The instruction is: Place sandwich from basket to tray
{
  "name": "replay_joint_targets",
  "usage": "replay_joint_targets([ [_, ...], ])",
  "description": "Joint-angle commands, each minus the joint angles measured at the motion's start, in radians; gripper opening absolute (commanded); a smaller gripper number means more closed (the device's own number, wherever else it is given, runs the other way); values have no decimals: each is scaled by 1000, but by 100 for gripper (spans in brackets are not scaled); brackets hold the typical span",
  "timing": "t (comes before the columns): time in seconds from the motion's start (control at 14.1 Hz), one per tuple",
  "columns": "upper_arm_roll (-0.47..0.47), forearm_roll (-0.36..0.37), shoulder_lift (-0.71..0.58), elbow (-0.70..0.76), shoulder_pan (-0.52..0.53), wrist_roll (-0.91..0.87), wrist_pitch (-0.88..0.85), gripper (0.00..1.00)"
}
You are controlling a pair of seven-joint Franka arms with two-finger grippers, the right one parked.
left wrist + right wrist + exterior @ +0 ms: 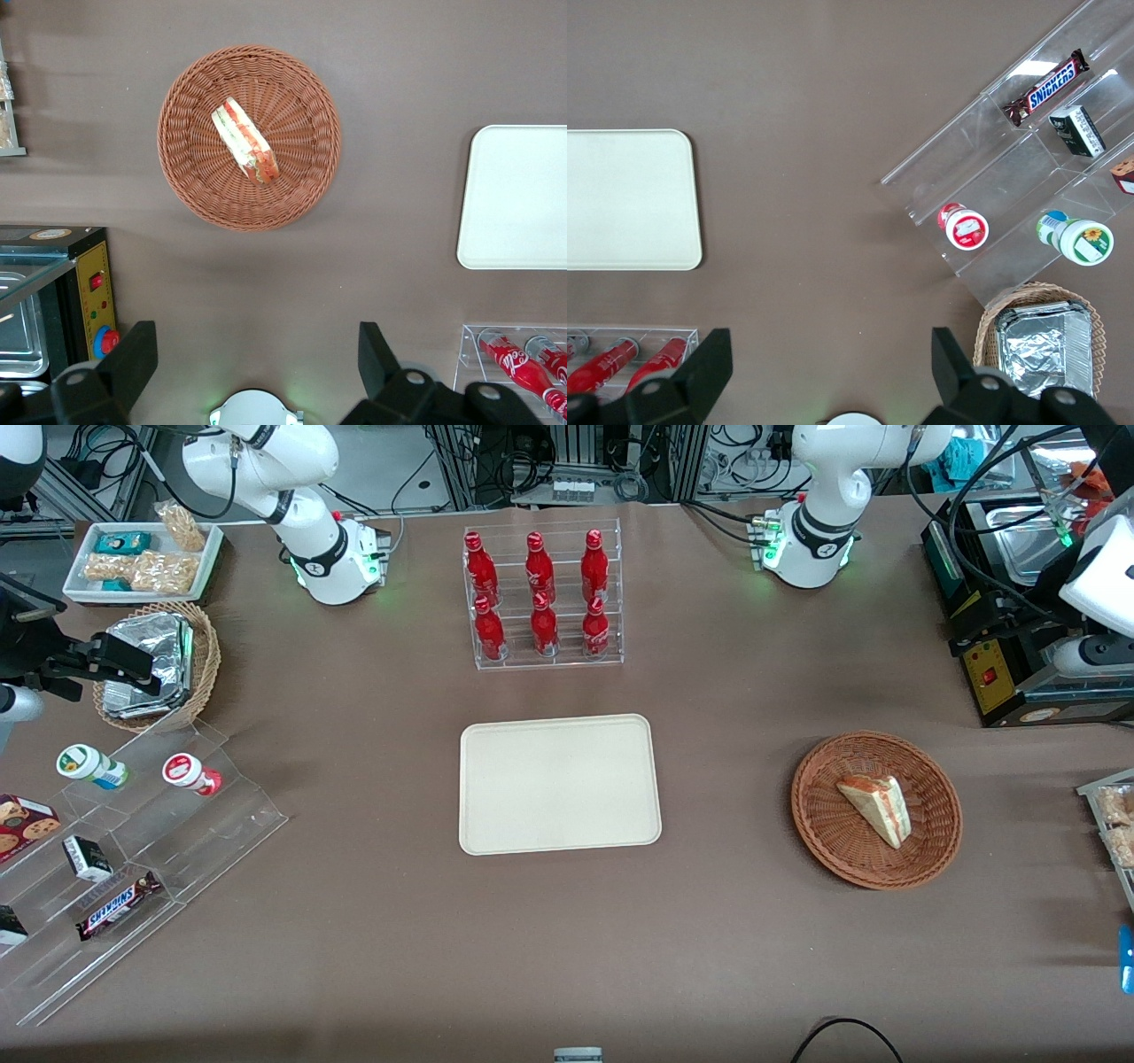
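A brown table [372,957] carries the tray [559,784] centrally. The sandwich [877,807] lies in the basket [819,828]. The front and left wrist views show the gripper [257,372], fingers [133,359] spread wide, empty, high above the basket.

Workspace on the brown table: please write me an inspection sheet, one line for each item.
Surface: brown table cover, flat.
Job's things: sandwich lies in the basket; tray bare, toward the table's middle.
Clutter: red bottles in a clear rack; foil packets in a deeper basket; snacks on clear steps.
Grippers: gripper open, high above the table, holding nothing.
Cables: black cable at the table edge nearest the front camera.
Surroundings: black appliance with a red switch at the working arm's end.
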Motion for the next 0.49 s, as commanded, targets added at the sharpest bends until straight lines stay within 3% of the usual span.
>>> replay_joint_targets([
  [0.0, 4, 30, -12, -10, -17, 10, 9, 100],
  [0.42, 4, 29, -7, -13, -17, 7, 12, 100],
])
